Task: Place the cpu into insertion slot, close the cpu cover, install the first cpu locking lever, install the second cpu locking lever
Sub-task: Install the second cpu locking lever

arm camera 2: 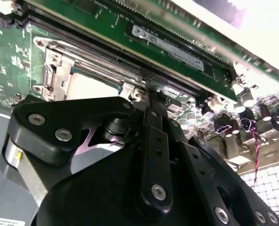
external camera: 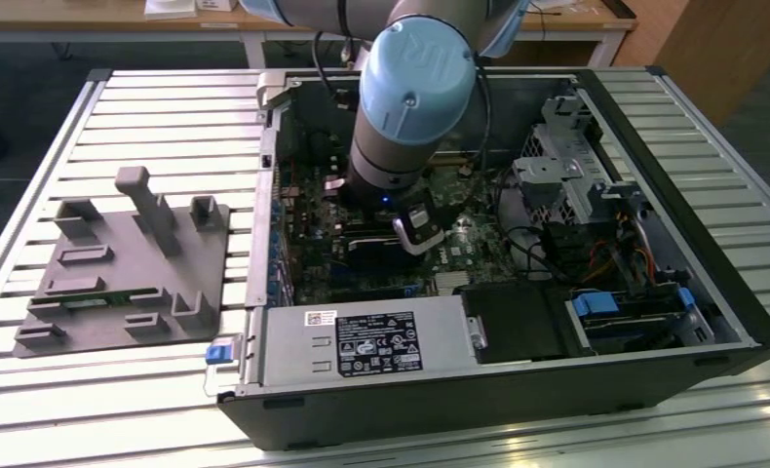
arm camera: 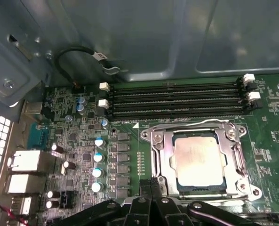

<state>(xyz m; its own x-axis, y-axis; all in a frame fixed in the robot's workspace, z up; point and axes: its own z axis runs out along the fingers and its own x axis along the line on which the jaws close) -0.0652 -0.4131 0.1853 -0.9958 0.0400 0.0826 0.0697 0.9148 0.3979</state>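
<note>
The cpu [arm camera: 199, 160], a pale metal square, lies flat in the insertion slot [arm camera: 201, 191] on the green board. The cpu cover [arm camera: 161, 157], a silver frame, lies down around it. A thin wire lever [arm camera: 191, 124] runs along the socket's side nearest the memory slots, and another lever [arm camera: 243, 162] runs along an adjacent side. My gripper [arm camera: 149, 188] is shut, its black fingertips together just off the socket's edge. In the second wrist view the gripper [arm camera 2: 149, 96] tips sit beside the cpu [arm camera 2: 90, 87] and cover [arm camera 2: 52, 70]. In the exterior view the gripper [external camera: 418, 237] reaches down into the open case.
Several black memory slots [arm camera: 177, 100] run beside the socket, with silver capacitors [arm camera: 98, 157] and a looped cable [arm camera: 83, 51] nearby. The case holds a power supply [external camera: 359, 341] and drive cage [external camera: 567, 166]. A grey fixture plate [external camera: 125, 268] lies on the slatted table.
</note>
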